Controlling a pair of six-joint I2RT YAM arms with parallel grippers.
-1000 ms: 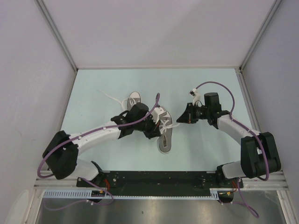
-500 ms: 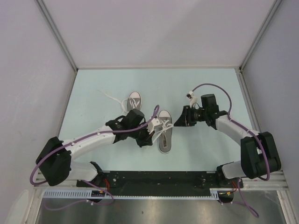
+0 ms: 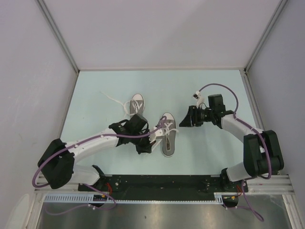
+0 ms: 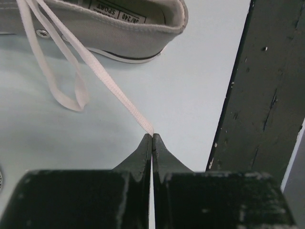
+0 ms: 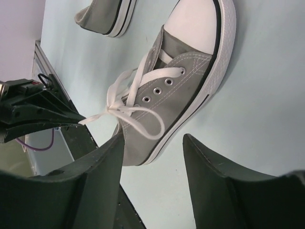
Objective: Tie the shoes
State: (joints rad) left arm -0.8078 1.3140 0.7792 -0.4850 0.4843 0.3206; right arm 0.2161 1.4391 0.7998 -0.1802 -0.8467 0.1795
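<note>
Left gripper (image 4: pixel 152 138) pinching a white lace (image 4: pixel 109 88), right gripper (image 5: pixel 153 143) spread, grey sneaker (image 5: pixel 186 81), white toe cap (image 5: pixel 195 21)

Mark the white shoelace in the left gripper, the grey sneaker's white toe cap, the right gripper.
white shoelace (image 4: pixel 114 90): left wrist view, taut middle stretch.
white toe cap (image 5: pixel 195 24): right wrist view, cap's centre.
right gripper (image 5: pixel 155 138): right wrist view, between fingertips.

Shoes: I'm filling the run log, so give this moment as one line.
left hand: shut on lace | right hand: open, empty, off the shoe
</note>
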